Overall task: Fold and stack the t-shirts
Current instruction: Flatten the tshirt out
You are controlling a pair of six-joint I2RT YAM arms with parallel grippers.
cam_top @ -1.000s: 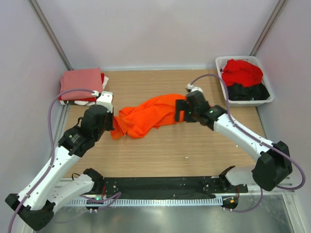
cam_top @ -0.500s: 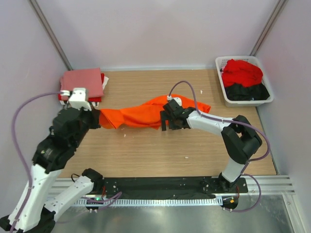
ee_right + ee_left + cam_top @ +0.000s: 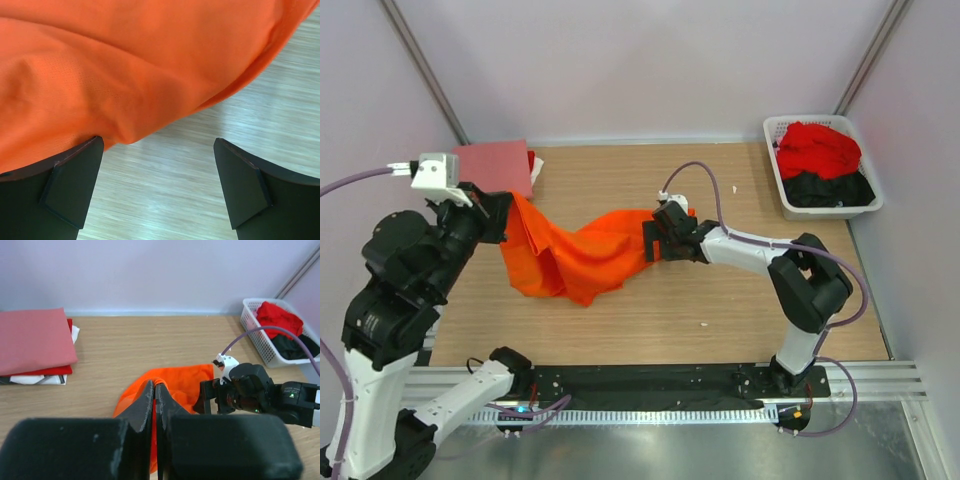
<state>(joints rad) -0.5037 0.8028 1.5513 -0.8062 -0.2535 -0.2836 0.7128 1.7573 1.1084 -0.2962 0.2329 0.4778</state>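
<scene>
Overhead plus wrist close-ups of t-shirt (image 3: 570, 258)

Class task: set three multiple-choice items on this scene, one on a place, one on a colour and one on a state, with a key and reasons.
1. Where on the table is the basket? A far right corner; B far left corner; C near edge.
2. What colour is the top shirt of the folded stack? A black; B salmon-pink; C white.
3. How is the left end effector? A open; B shut on nothing; C shut on the orange shirt.
Key: 1 A, it sits far right in the top view. 2 B, a pink shirt lies uppermost. 3 C, orange cloth is pinched between its closed fingers.
</scene>
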